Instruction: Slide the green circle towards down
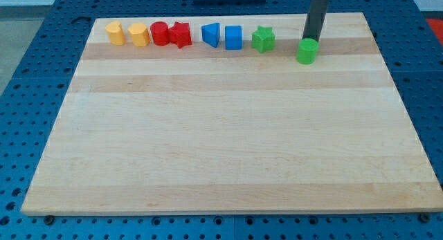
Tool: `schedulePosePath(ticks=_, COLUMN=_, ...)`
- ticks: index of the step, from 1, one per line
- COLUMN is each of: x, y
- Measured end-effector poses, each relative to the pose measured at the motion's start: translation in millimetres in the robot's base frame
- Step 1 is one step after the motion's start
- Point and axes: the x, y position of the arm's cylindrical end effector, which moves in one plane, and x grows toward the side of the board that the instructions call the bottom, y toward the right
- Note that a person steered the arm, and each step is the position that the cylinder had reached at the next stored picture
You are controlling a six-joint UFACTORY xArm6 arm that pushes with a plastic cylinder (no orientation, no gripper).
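The green circle (307, 51) is a short green cylinder near the view's top right of the wooden board (228, 164). My tip (313, 39) is the lower end of a dark rod coming down from the view's top edge. It stands just behind the green circle, on its upper side, touching or nearly touching it. A green star (263, 39) lies to the left of the circle, apart from it.
A row of blocks runs along the board's top edge: two yellow blocks (115, 33) (138, 34), a red cylinder (160, 33), a red star (180, 34), a blue triangle-like block (211, 34) and a blue cube (233, 37). Blue perforated table surrounds the board.
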Motion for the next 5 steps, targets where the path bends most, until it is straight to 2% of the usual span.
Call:
schedulePosePath(ticks=1, x=9.5, y=0.0)
schedulePosePath(ticks=2, x=46.1, y=0.0)
schedulePosePath(ticks=5, x=54.8, y=0.0)
